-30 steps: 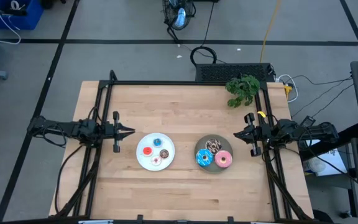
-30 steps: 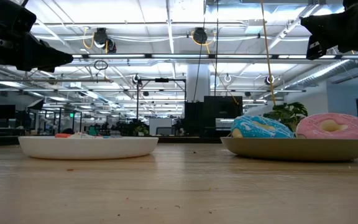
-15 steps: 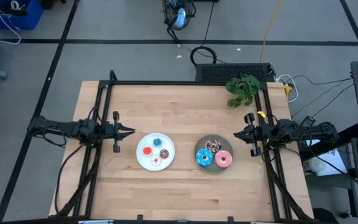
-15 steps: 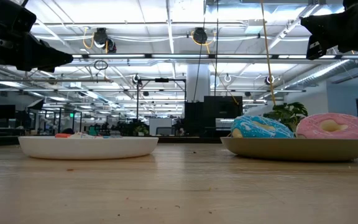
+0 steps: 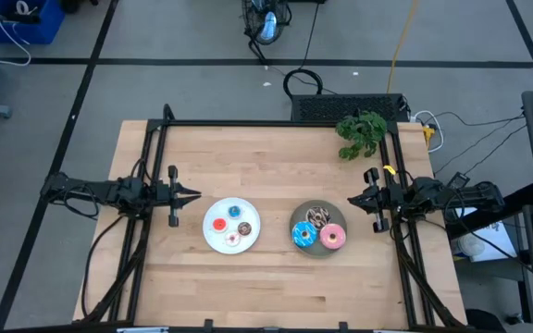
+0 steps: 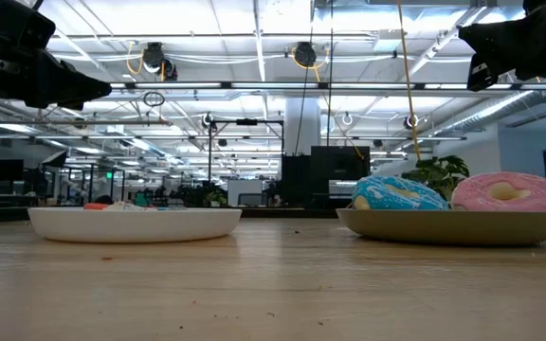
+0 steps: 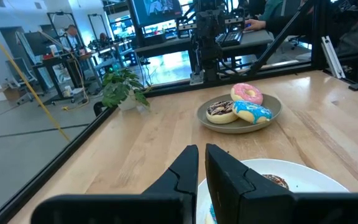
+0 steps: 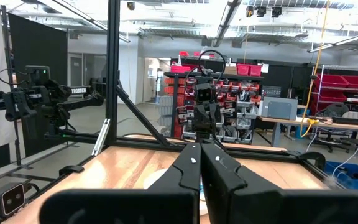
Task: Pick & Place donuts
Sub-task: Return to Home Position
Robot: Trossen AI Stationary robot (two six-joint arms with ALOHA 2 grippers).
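Four mini donuts lie on the white plate (image 5: 209, 239): red (image 5: 217, 223), blue (image 5: 234, 211), brown (image 5: 244, 228) and pale pink-white (image 5: 232, 240). Three larger ones lie on the grey plate (image 5: 294, 219): brown with white drizzle (image 5: 317, 216), blue-iced (image 5: 303, 236) and pink-iced (image 5: 332, 238). My left gripper (image 5: 195, 194) hovers shut above the table just left of the white plate. My right gripper (image 5: 352, 199) hovers shut just right of the grey plate. In the left wrist view the shut fingers (image 7: 201, 155) point over the white plate (image 7: 303, 174) toward the grey plate (image 7: 272, 115).
A small green plant (image 5: 362, 132) stands at the table's far right corner, beside a black box (image 5: 350, 108) at the far edge. Black frame rails (image 5: 155, 139) run along the left, right and far sides. Bare wood lies between and in front of the plates.
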